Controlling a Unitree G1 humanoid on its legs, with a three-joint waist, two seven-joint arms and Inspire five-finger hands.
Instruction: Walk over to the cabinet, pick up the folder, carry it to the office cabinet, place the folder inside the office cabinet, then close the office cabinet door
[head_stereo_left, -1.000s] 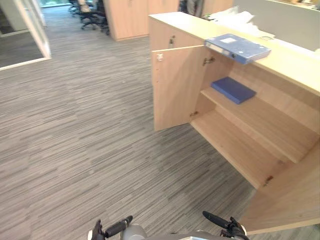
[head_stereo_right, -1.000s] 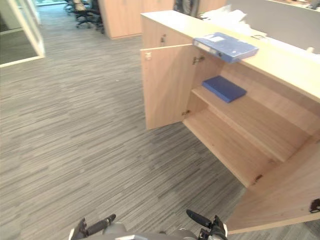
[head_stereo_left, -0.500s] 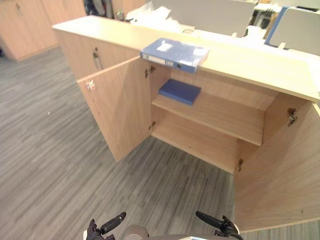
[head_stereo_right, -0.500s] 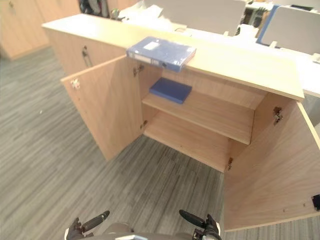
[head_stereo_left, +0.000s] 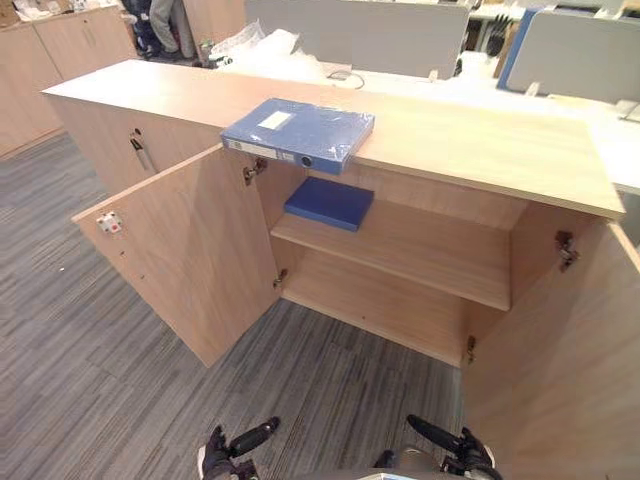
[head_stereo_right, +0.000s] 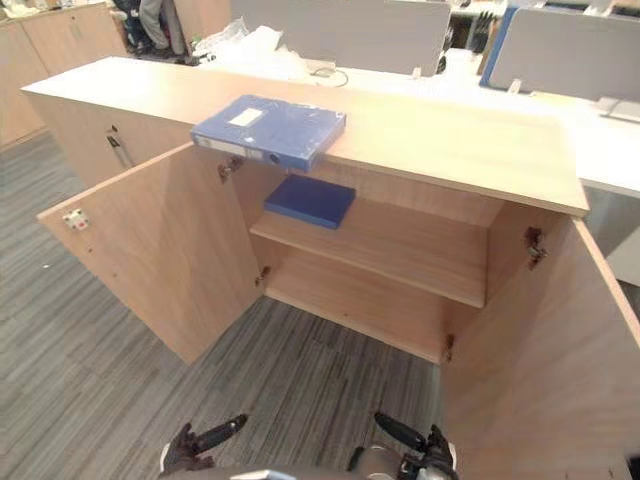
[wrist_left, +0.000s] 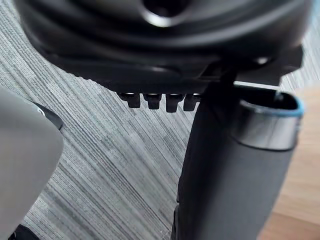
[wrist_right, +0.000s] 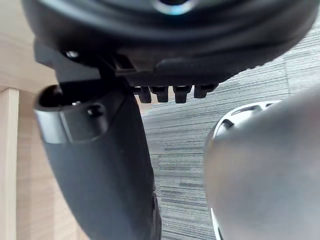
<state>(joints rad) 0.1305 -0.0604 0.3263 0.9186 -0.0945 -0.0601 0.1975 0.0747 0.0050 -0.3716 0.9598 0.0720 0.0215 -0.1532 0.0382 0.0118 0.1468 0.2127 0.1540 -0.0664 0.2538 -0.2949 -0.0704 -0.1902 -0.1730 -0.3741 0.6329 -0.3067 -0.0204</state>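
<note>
We stand facing the cabinet (head_stereo_left: 150, 150) with both hands low in front of us, because there is nothing to carry yet. The left hand (head_stereo_left: 218, 456) and the right hand (head_stereo_left: 468, 455) hang over the carpet (head_stereo_left: 60, 300), the right one close to the open right door. In the wrist views the left fingers (wrist_left: 155, 100) and the right fingers (wrist_right: 175, 92) lie straight in a loose row, and neither hand closes on anything.

The folder (head_stereo_left: 298, 133), light blue, lies flat on the cabinet's top surface (head_stereo_left: 480, 140). One corner juts a little over the front edge, above the opening. We judge that this overhang gives the fingers an edge to get under, so it should be easier to lift than a folder lying fully on the surface.

Both doors are swung wide, the left door (head_stereo_left: 190, 260) and the right door (head_stereo_left: 560, 360), so the inside is already open for putting the folder in. A darker blue book (head_stereo_left: 329, 202) sits at the left end of the upper shelf (head_stereo_left: 420, 250), and the shelf beside it is bare. We think the walk is nearly done and the next step is reaching up for the folder
</note>
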